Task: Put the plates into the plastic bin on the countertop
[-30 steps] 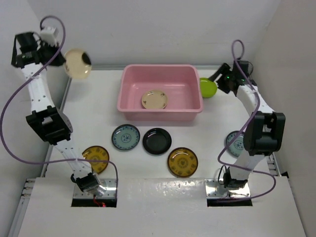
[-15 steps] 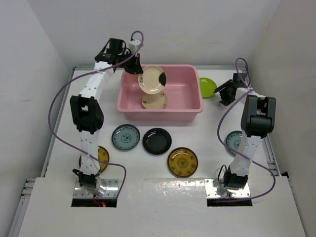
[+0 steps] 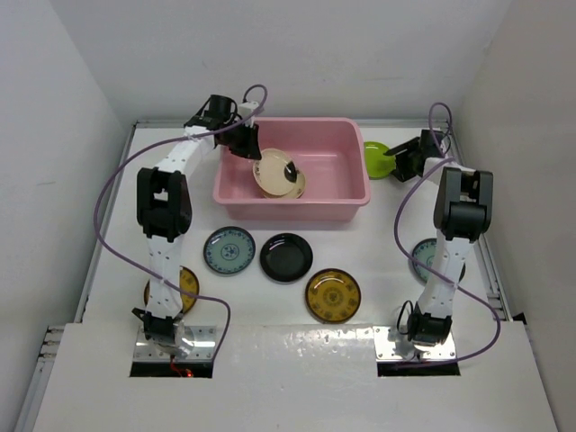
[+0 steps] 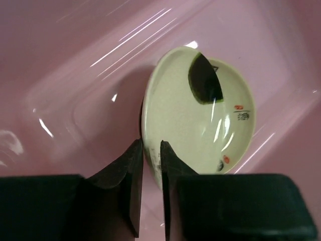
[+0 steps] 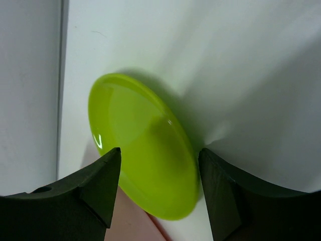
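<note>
Left gripper (image 4: 150, 143) straddles cream plate (image 4: 200, 130) rim in bin (image 4: 75, 60), I can't tell grip; right wrist alone shows right gripper (image 5: 159, 150) open around lime plate (image 5: 135, 125).

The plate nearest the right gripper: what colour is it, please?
The plate is glossy lime green, clearest in the right wrist view.

The lime green plate (image 5: 143, 145) fills the gap between the right gripper (image 5: 159, 155) fingers; a wall (image 5: 30, 75) blocks their left, bare countertop (image 5: 225, 60) lies ahead.
</note>
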`<state>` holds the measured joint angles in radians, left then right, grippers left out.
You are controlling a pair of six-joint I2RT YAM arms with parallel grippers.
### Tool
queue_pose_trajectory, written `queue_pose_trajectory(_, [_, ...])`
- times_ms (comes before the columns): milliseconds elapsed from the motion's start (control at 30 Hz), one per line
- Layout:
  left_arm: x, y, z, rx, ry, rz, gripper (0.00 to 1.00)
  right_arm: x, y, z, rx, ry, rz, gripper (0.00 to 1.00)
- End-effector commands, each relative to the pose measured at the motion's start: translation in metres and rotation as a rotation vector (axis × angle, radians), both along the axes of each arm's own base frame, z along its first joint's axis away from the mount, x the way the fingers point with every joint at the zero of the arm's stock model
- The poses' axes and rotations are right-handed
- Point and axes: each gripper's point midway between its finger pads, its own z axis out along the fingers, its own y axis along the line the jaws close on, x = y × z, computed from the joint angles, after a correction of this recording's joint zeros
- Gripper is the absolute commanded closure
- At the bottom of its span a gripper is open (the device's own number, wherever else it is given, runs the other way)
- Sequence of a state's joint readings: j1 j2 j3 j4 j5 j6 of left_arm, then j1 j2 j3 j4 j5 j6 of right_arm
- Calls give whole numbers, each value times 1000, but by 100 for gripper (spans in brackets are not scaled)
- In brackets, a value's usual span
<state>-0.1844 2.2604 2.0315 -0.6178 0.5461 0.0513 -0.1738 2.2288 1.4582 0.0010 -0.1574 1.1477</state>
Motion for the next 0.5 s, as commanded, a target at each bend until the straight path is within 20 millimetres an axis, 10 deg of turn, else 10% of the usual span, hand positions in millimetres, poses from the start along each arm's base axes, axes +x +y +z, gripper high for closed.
queue_pose_trajectory(0, [14, -3, 8, 16, -82, -2, 72, -5, 12, -34, 32, 86, -22, 37])
queue_pose_trajectory(200, [22, -14, 10, 27, -115, -27, 43, -17, 10, -47, 12, 145, -50, 50])
queue_pose_trajectory(467, [38, -6, 88, -16, -286, -31, 30, -24, 7, -48, -17, 150, -45, 100])
